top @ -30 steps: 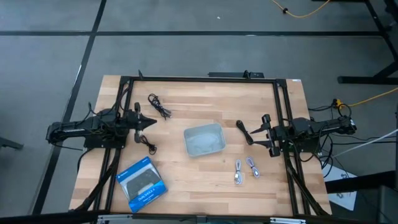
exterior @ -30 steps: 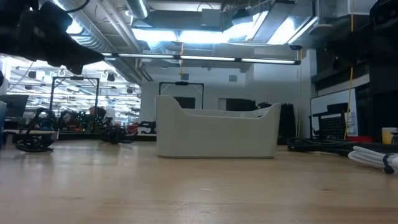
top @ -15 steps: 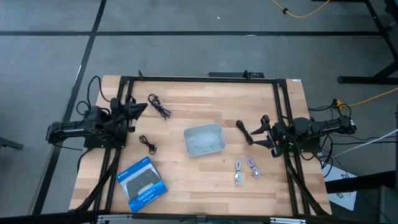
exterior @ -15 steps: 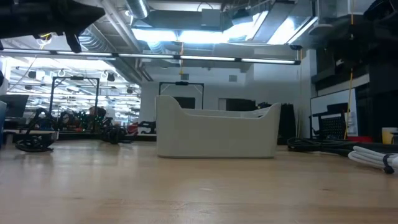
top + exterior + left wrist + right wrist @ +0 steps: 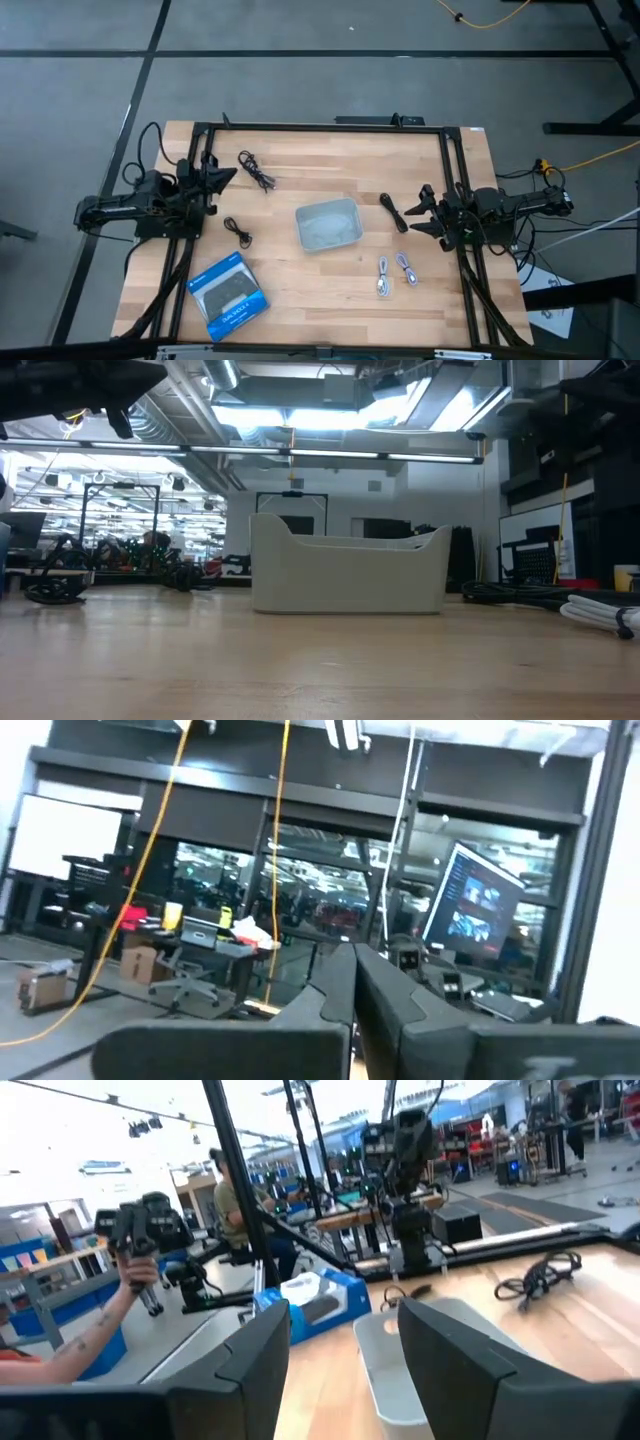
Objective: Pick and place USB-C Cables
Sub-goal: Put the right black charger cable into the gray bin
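Note:
Three black USB-C cables lie flat on the wooden table: one coiled near the far left (image 5: 256, 170), one small (image 5: 237, 231) on the left, and one bundle (image 5: 393, 212) just in front of my right gripper. Two silver-white bundles (image 5: 383, 275) (image 5: 406, 268) rest nearer the near edge on the right. My left gripper (image 5: 230, 173) is shut, raised and apart from the far-left cable. My right gripper (image 5: 423, 210) is open beside the black bundle and touches nothing; its wrist view (image 5: 345, 1380) looks across the bin.
A pale open bin (image 5: 328, 224) stands mid-table and shows in the low view (image 5: 348, 572). A blue-and-black flat box (image 5: 228, 295) lies near the near left corner. Black frame rails (image 5: 320, 127) run along the table's far and side edges. A person's hand holding a black gripper-like device shows beyond the table.
My left gripper has drawn back toward the table's left and far edges, risen and tipped up, away from the small black cable on the left. It has stayed shut. No cable has moved.

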Action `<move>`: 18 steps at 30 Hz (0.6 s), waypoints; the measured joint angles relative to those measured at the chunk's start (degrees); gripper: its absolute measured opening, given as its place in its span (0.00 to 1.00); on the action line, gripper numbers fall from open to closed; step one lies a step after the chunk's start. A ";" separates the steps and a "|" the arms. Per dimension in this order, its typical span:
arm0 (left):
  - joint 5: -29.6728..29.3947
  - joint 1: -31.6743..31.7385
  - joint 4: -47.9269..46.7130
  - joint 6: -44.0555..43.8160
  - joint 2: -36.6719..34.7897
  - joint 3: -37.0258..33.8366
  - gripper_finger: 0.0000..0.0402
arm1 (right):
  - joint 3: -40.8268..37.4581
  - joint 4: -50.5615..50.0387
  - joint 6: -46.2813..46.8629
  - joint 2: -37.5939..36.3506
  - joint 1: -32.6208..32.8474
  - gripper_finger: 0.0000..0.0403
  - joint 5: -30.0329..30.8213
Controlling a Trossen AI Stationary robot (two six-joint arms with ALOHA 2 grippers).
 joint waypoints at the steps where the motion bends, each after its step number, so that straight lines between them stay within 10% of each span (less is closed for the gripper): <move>1: 0.91 -0.02 -0.06 0.02 0.27 0.00 0.00 | 0.00 0.37 0.00 -0.02 0.00 0.48 0.00; 8: 7.46 -0.02 0.20 0.15 4.38 -0.30 0.00 | 0.00 1.36 1.06 0.00 0.00 0.48 0.16; 18: 7.34 -0.02 9.79 0.13 12.95 -0.31 0.00 | 5.53 29.99 -7.93 5.26 0.00 0.48 -5.58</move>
